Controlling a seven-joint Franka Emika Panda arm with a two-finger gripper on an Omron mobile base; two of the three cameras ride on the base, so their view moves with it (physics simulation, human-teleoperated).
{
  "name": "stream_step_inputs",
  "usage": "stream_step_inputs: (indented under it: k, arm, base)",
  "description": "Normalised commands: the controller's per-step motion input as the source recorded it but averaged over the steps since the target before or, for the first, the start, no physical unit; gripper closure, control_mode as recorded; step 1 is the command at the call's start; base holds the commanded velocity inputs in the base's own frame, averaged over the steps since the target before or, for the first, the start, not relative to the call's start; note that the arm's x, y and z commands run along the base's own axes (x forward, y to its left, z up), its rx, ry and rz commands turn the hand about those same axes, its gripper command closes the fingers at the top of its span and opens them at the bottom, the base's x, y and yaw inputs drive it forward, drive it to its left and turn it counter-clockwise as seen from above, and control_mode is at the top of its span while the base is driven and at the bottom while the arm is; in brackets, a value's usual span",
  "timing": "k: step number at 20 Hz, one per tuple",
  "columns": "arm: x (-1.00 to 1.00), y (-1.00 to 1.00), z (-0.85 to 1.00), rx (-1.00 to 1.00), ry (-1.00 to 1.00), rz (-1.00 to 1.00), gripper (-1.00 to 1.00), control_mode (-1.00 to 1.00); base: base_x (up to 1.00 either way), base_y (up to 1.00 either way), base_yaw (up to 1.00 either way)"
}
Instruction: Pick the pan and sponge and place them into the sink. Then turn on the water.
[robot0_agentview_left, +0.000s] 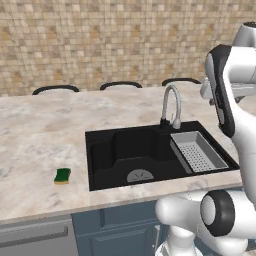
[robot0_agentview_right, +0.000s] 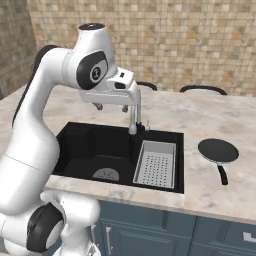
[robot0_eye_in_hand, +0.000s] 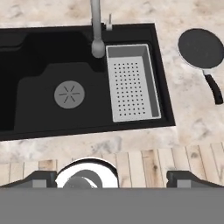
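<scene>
Marble counter (robot0_agentview_left: 35, 135) under tan tile wall (robot0_agentview_left: 100, 40), black sink (robot0_eye_in_hand: 39, 109) inset; jaws spread, empty.

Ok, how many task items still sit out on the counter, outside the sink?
2. The round black frying pan lies on the marble counter right of the black recessed sink. The small green-and-yellow sponge lies on the counter left of it. Nothing appears hidden.

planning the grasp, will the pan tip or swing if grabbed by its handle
Probably: the pan carries its wide round bowl at one end of a short thin handle, so it may droop bowl-down. It looks rigid. Lying flat on the counter, it should slide, not roll.
</scene>
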Motion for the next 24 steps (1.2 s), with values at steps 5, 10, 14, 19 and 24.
stream_step_inputs:
  k: [5, 10, 14, 19, 24]
  arm:
    - [0.09, -0.54, -0.05, 0.00, 0.07, -0.01, -1.00, -1.00]
    - [0.10, -0.48, -0.10, -0.02, 0.05, 0.01, -1.00, -1.00]
    - [0.04, -0.43, -0.08, -0.04, 0.04, 0.02, -1.00, -1.00]
    - [0.11, -0.45, -0.16, -0.02, 0.08, 0.03, -1.00, -1.00]
    - [0.11, -0.36, -0.21, 0.00, 0.10, 0.06, -1.00, -1.00]
  base:
    - [0.00, 0.00, 0.00]
    - [0.00, 0.00, 0.00]
    - [0.00, 0.00, 0.00]
    - [0.00, 0.00, 0.00]
    - [0.00, 0.00, 0.00]
